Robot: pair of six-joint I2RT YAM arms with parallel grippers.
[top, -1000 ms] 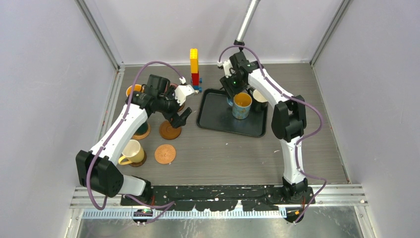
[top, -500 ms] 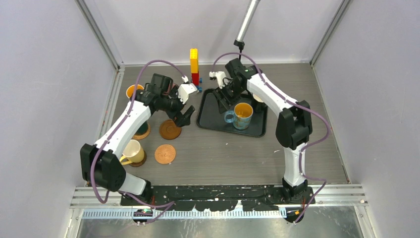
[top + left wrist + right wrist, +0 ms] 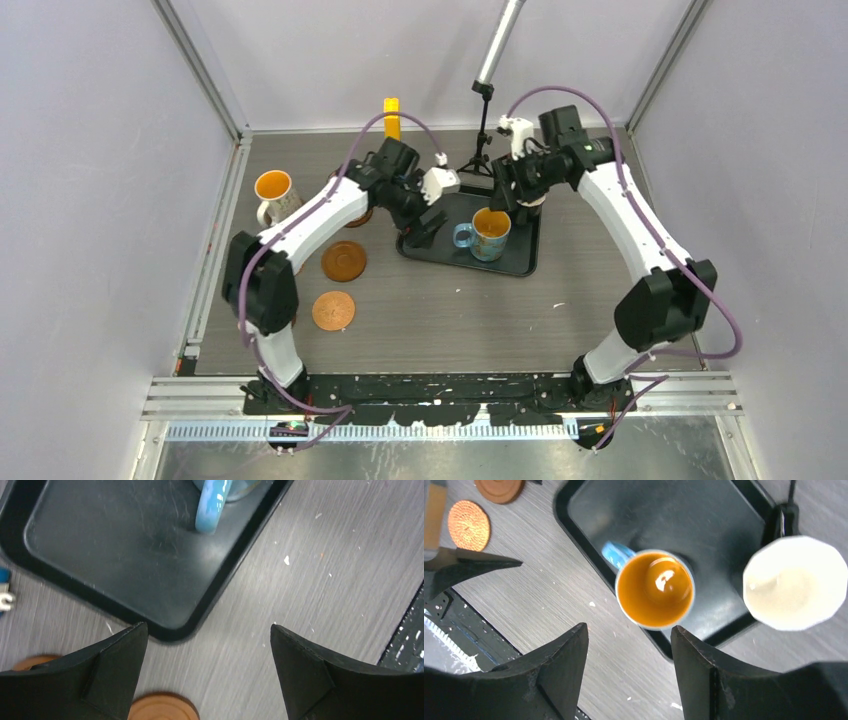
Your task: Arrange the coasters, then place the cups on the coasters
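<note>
A blue cup (image 3: 489, 232) with an orange inside stands on the black tray (image 3: 440, 252), its handle (image 3: 209, 511) pointing left. My left gripper (image 3: 428, 227) (image 3: 207, 626) hangs open and empty over the tray's left corner. My right gripper (image 3: 506, 192) (image 3: 629, 626) is open above the tray's back edge, apart from the blue cup (image 3: 655, 589). A white cup (image 3: 795, 582) stands by the tray's far rim. Two brown coasters (image 3: 343, 260) (image 3: 333, 310) lie left of the tray. A patterned white cup (image 3: 273, 187) stands far left.
The yellow top of a toy brick tower (image 3: 391, 110) shows behind my left arm. A thin black stand (image 3: 483, 130) rises behind the tray. Walls close in the table on three sides. My left arm's elbow (image 3: 262, 285) covers the near-left part of the table.
My left arm swung right from the coasters to the tray's corner. My right gripper let go of the blue cup, opened wider and drew back to the right.
</note>
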